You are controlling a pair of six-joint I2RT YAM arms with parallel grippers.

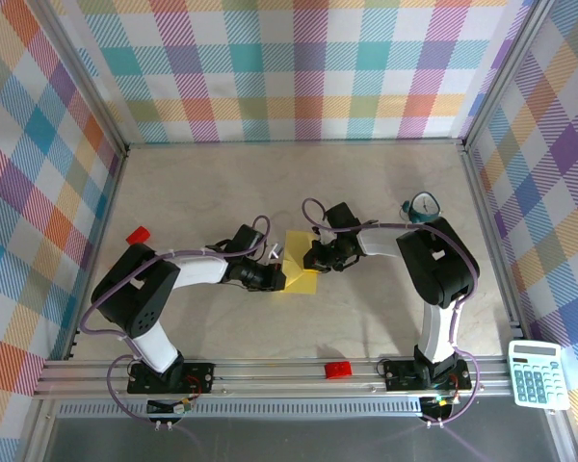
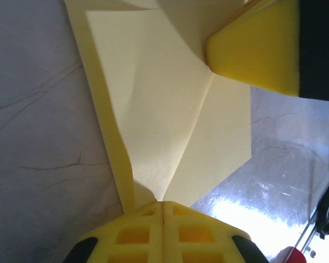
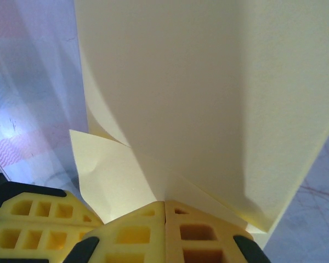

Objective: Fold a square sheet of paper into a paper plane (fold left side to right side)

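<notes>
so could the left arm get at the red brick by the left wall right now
Likely not yet: the left hand is shut on the yellow paper; freed, bare table leads to the red brick.

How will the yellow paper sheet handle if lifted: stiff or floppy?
Probably floppy: the thin creased yellow paper sheet curls up from the shut right claw. Likely very light; the shut left claw pinches just an edge. Creases may stiffen it slightly.

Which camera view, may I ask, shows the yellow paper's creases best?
Left wrist: the yellow paper shows its creases plainly. Right wrist shows a blank raised flap; top external, a small yellow patch.
</notes>
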